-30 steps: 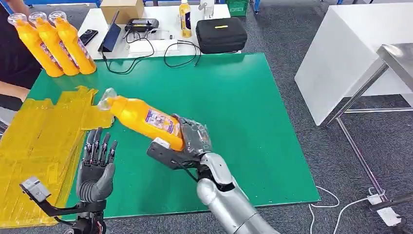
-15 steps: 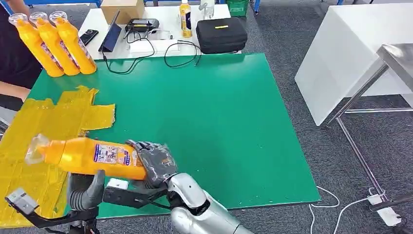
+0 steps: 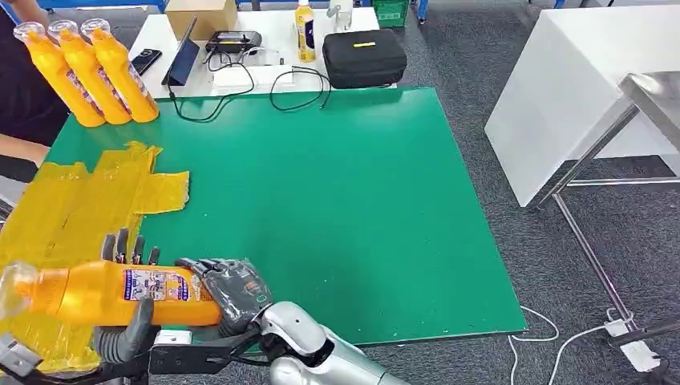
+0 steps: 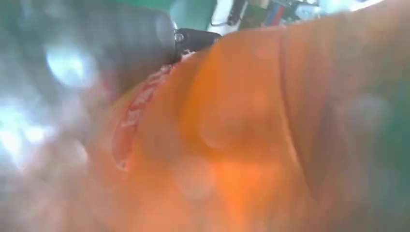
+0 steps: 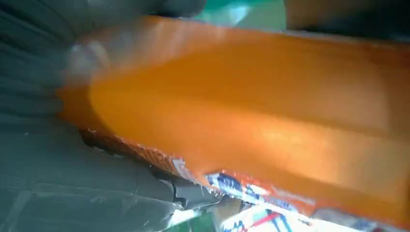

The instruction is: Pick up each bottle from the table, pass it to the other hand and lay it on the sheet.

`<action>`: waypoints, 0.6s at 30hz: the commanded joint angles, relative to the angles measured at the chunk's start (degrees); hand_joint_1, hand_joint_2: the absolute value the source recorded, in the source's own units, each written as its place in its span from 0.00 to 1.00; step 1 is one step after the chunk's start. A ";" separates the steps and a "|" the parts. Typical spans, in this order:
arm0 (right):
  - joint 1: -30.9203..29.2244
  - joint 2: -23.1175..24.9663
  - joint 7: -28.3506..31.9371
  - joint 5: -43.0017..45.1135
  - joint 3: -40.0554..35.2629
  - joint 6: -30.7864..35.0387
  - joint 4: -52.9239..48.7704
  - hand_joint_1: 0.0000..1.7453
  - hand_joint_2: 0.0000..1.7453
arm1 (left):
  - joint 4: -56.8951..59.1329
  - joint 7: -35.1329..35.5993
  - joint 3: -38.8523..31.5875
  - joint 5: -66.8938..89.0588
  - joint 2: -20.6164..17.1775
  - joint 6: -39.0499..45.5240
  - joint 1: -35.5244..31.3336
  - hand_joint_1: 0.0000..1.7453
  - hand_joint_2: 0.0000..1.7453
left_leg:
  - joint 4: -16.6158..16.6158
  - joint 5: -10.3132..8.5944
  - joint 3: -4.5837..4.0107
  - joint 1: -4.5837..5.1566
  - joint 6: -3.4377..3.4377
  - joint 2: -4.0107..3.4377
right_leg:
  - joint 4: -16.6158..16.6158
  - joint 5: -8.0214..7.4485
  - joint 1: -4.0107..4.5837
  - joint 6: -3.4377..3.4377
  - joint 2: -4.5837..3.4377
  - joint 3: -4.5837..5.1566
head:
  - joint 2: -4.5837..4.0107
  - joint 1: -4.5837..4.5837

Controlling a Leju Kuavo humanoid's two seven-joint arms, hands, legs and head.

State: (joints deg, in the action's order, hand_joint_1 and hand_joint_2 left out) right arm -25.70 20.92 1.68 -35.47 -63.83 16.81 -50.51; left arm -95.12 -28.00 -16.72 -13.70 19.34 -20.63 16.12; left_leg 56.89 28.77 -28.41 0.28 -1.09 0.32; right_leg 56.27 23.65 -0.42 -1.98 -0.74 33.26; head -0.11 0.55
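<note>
My right hand (image 3: 228,290) is wrapped around the base end of the orange bottle (image 3: 120,293), fingers closed tight on it, and the bottle lies nearly level in the air, its clear cap end pointing out past the near left edge of the table. It hangs over the near part of the yellow sheet (image 3: 76,216), above it and not lying on it. My left hand (image 3: 124,321) is right there under and behind the bottle: thumb up against the near side of the body, dark fingertips poking up behind the label. That hand is still open and does not grip the bottle, which covers the palm. From my left wrist the bottle (image 4: 251,130) is a blurred orange mass pressed close to the lens, and from my right wrist the same bottle (image 5: 270,121) runs across the picture with its label edge against my grey palm. Over at the far left corner of the green table (image 3: 361,192), three more orange bottles (image 3: 84,72) stand in a tight row, leaning a little, beside a person in dark clothing (image 3: 20,88). Beyond the green top, a white table carries a black case (image 3: 364,56), a tablet and loose cables.
</note>
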 commanded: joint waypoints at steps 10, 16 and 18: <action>-1.13 -0.92 2.76 5.57 -15.74 -5.24 7.26 1.00 1.00 | -0.55 -3.35 0.46 -0.77 0.66 1.01 -2.97 1.00 1.00 | -0.15 -0.06 0.14 -0.06 0.08 0.26 | -0.20 0.04 0.08 0.04 0.36 -0.21 | 0.00 0.00; -1.42 -0.92 2.28 6.01 -13.33 -3.39 7.66 1.00 1.00 | -0.38 -3.52 0.76 -0.11 0.66 1.11 -3.26 1.00 1.00 | -0.19 -0.06 0.20 -0.06 0.10 0.31 | -0.24 0.05 0.10 0.06 0.44 -0.28 | 0.02 0.02; -1.42 -0.92 2.28 6.01 -13.33 -3.39 7.66 1.00 1.00 | -0.38 -3.52 0.76 -0.11 0.66 1.11 -3.26 1.00 1.00 | -0.17 -0.05 0.20 -0.07 0.10 0.30 | -0.24 0.06 0.11 0.05 0.45 -0.28 | 0.00 0.02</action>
State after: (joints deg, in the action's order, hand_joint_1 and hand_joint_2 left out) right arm -28.99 21.09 3.21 -28.46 -71.32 14.91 -46.84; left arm -95.41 -31.78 -17.22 -14.60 19.65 -19.71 18.93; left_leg 56.89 28.78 -28.40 0.30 -1.09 0.23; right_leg 56.26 23.65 -0.41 -1.98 -0.77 33.33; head -0.11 0.57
